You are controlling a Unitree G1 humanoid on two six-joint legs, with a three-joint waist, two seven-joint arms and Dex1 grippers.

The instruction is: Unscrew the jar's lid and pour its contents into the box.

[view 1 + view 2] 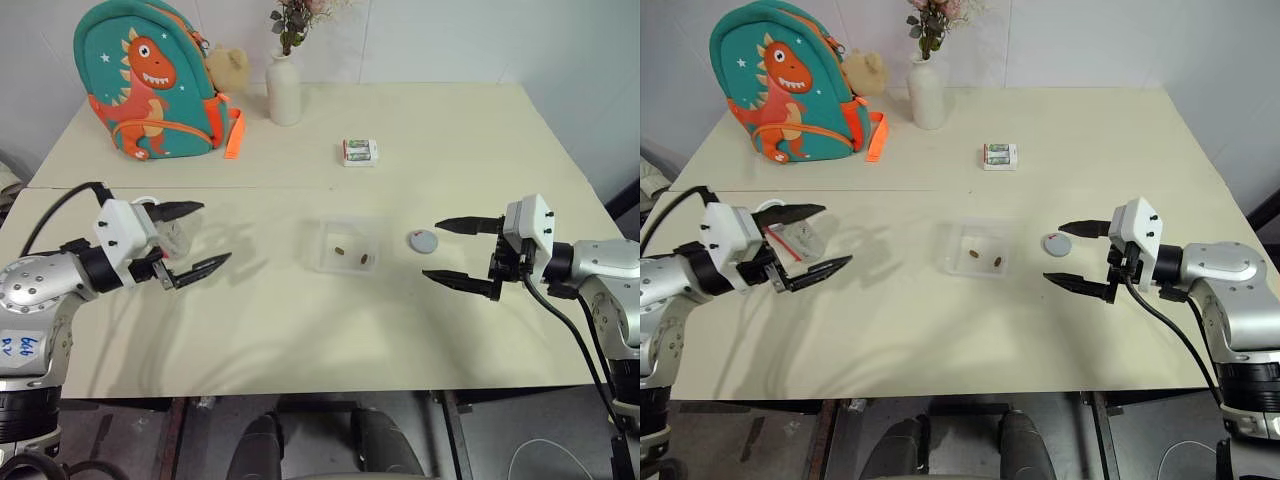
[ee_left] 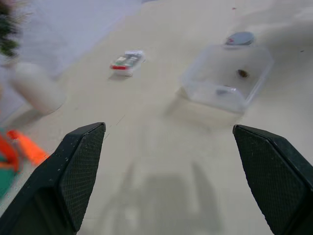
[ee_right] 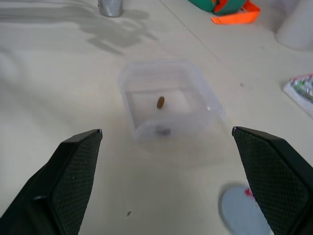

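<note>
Both grippers, left (image 1: 196,237) and right (image 1: 462,251), stood wide apart, empty. Jar (image 1: 803,240) rested on table (image 1: 300,340) behind left fingers; lid (image 1: 423,241) beside box (image 1: 347,246). Jar judged light, rigid, slick: grip mid-wall

I see a pale cream counter (image 1: 300,330), a clear plastic square box (image 1: 347,245) holding brownish-olive bits (image 1: 366,258), a flat grey round lid (image 1: 422,241) with a red mark — and a teal backpack (image 1: 150,80) with an orange dinosaur.
</note>
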